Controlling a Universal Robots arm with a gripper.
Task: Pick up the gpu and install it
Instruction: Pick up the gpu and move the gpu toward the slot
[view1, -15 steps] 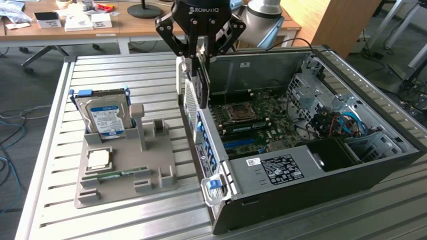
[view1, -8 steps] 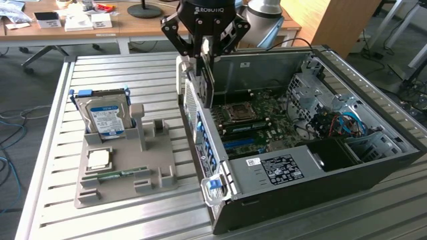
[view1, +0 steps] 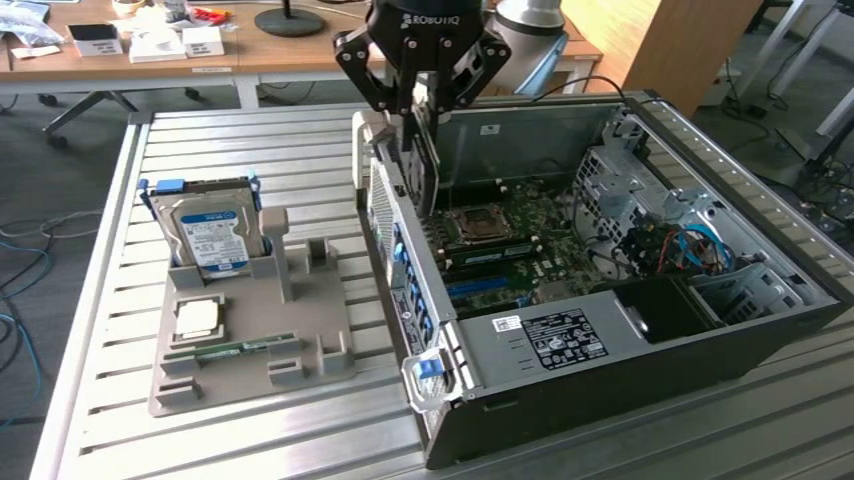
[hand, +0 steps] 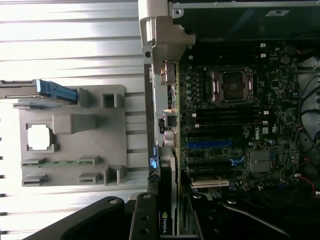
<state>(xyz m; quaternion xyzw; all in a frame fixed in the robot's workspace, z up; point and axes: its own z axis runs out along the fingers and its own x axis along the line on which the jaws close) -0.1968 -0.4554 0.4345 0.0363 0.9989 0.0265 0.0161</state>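
On the slatted metal table (view1: 200, 440), nearest the exterior view, one grey holder (view1: 240, 375) is set toward that view's left and one open computer case (view1: 641, 370) toward its right, laid on its side. In the holder three parts are counted: one memory stick (view1: 240, 349) stood on its long edge, one square processor chip (view1: 198, 318) just behind it, and one hard drive (view1: 207, 235) with a blue-white label stood upright at the far end. Inside the case one motherboard (view1: 534, 250) is exposed.

One gpu (view1: 427, 175) is seen, held above the far end of the case, just inside the case's rear wall. It is carried on edge, with its long axis close to upright and slightly tilted; its lower end is pointed down into the case, beside the processor socket. Whether that end touches the board cannot be told. In the wrist view the card is seen edge-on, with a green logo on its edge.

One gripper (view1: 424, 108) is positioned over the card. Its jaws are drawn partly in and clamped on the card's upper end, one finger on each face.

Farthest back, one wooden desk (view1: 160, 65) with small boxes is seen.
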